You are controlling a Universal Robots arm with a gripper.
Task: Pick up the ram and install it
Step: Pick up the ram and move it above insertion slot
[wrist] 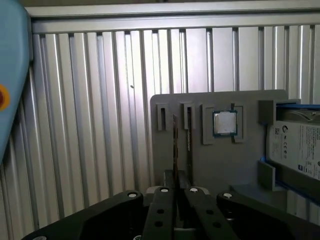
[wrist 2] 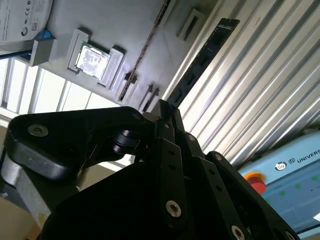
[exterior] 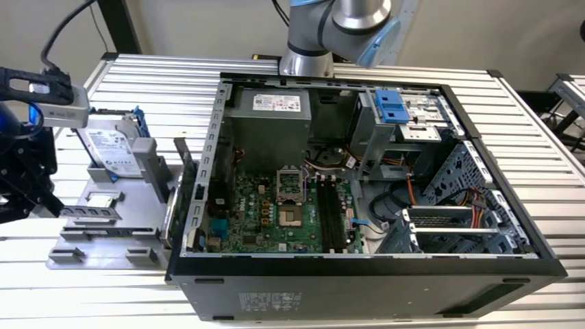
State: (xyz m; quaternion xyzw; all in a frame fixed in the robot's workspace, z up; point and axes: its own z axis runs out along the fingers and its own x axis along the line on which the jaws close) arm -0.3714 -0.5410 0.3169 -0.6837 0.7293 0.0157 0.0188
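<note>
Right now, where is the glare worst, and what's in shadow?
Second wrist view: glare whitens the processor, and the gripper and ram are nearly black against bright table slats. First wrist view: evenly lit, the processor readable. Exterior view: computer case interior dim.

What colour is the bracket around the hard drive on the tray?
Blue. The bracket shows best in the first wrist view.

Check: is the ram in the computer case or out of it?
Out. The ram juts from the gripper by the gray tray, outside the case.
</note>
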